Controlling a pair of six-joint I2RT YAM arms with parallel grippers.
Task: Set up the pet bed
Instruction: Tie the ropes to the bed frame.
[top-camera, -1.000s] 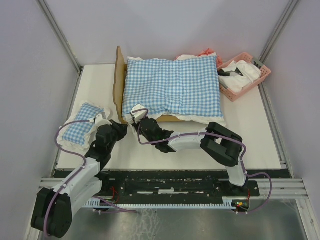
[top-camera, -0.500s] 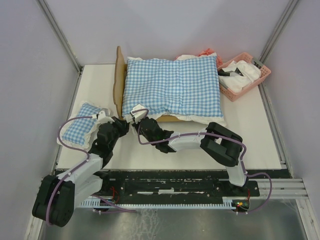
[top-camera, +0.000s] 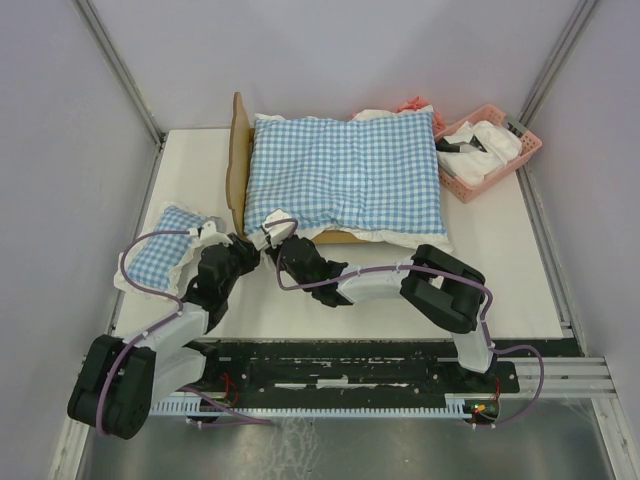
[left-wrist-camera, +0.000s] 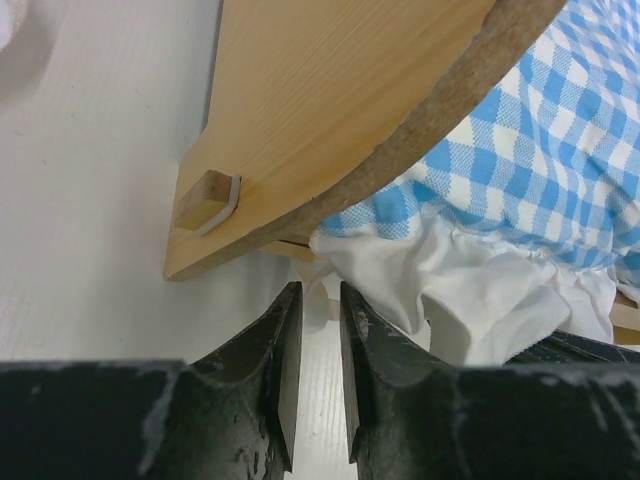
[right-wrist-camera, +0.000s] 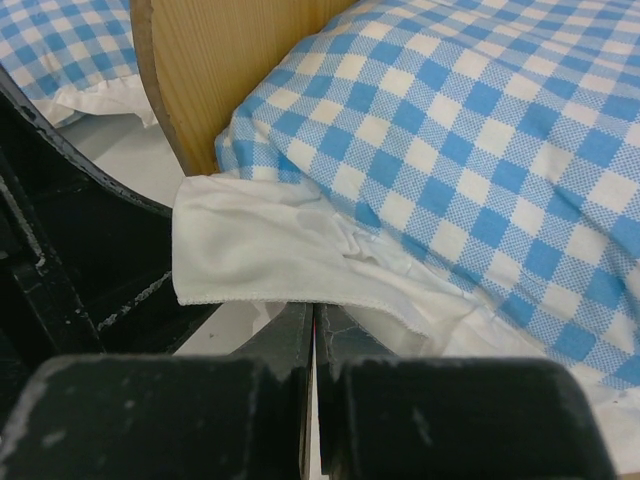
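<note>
Left gripper (left-wrist-camera: 320, 292), narrowly parted and empty, faces the light-wood pet bed (left-wrist-camera: 330, 110); right gripper (right-wrist-camera: 312, 306), closed, meets the blue-checked cushion (right-wrist-camera: 450, 130) at its white frill (right-wrist-camera: 270, 262).

We are looking into a robotics lab test cell: plain grey panel walls (top-camera: 300, 60) are closing in a white tabletop (top-camera: 500, 290), aluminium posts (top-camera: 120, 70) are framing the corners, and two cabled robot arms (top-camera: 440, 290) are sitting bolted to a black mounting rail (top-camera: 350, 372) at the near edge.
</note>
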